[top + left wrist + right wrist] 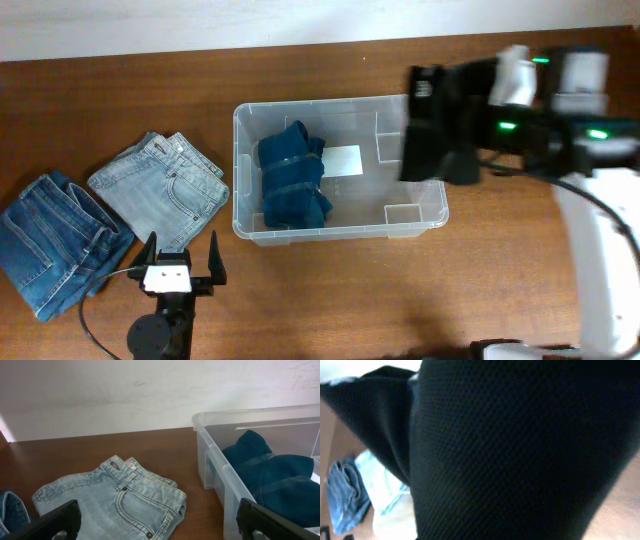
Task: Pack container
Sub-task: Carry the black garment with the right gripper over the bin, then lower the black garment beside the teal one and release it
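Observation:
The clear plastic container (pixel 320 103) stands mid-table with a white label (pixel 343 160) on its floor. A folded dark teal garment lies in its left half. My right gripper (pixel 455 105) holds a black garment (pixel 432 130) in the air over the container's right end. The cloth hides the fingers and fills the right wrist view (pixel 510 460). My left gripper (pixel 180 265) is open and empty near the table's front edge. In the left wrist view (pixel 162 525) it faces the light blue jeans (pixel 120 502) and the container wall (pixel 215 442).
Folded light blue jeans (pixel 160 190) lie left of the container. Folded darker blue jeans (pixel 55 240) lie further left. The right arm's white links (pixel 600 250) stretch along the table's right side. A pale wall runs behind the table.

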Controlling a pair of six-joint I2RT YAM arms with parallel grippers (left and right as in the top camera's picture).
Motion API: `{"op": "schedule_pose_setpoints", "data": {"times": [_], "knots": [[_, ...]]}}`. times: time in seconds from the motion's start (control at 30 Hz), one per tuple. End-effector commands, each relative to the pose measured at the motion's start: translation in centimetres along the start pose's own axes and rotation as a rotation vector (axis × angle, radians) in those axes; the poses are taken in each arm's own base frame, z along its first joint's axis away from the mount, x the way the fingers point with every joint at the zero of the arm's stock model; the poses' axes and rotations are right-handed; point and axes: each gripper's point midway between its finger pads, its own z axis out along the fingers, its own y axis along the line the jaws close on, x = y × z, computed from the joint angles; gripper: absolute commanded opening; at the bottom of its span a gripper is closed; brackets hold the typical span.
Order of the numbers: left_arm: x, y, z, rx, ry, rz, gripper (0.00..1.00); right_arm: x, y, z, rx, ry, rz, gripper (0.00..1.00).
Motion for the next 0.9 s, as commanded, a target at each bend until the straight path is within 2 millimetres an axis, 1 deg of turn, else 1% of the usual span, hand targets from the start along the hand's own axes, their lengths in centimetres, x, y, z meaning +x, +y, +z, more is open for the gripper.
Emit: {"op": "schedule_pose_setpoints", "data": {"times": [0.0, 0.07, 0.13, 0.2, 0.27, 0.3, 0.47, 0.53, 0.63, 0.77, 0.87], "knots": [[0.2, 0.1, 0.0, -0.003, 0.000, 0.009, 0.99, 0.3, 3.4, 4.2, 0.021, 0.024, -0.064, 0.25], [0.2, 0.1, 0.0, -0.003, 0.000, 0.009, 0.99, 1.0, 4.6, 6.7, 0.022, 0.057, -0.104, 0.25], [0.2, 0.1, 0.0, -0.003, 0.000, 0.009, 0.99, 1.8, 4.7, 8.9, 0.055, 0.092, -0.122, 0.27], [0.2, 0.1, 0.0, -0.003, 0.000, 0.009, 0.99, 2.7, 4.1, 11.3, 0.109, 0.129, -0.109, 0.28], [0.2, 0.1, 0.0, -0.003, 0.000, 0.009, 0.99, 3.7, 3.9, 13.7, 0.119, 0.173, -0.115, 0.28], [0.2, 0.1, 0.0, -0.003, 0.000, 0.009, 0.99, 4.6, 3.6, 15.4, 0.128, 0.208, -0.117, 0.28], [0.2, 0.1, 0.0, -0.003, 0.000, 0.009, 1.00, 7.3, 2.1, 19.5, 0.161, 0.313, -0.109, 0.29], [0.2, 0.1, 0.0, -0.003, 0.000, 0.009, 0.99, 8.3, 1.6, 20.7, 0.172, 0.347, -0.107, 0.28], [0.2, 0.1, 0.0, -0.003, 0.000, 0.009, 0.99, 9.1, 1.4, 21.6, 0.167, 0.377, -0.088, 0.28], [0.2, 0.1, 0.0, -0.003, 0.000, 0.009, 0.99, 9.5, 1.7, 21.9, 0.151, 0.390, -0.045, 0.28], [0.2, 0.1, 0.0, -0.003, 0.000, 0.009, 1.00, 9.8, 2.4, 21.8, 0.115, 0.408, 0.003, 0.28]]}}
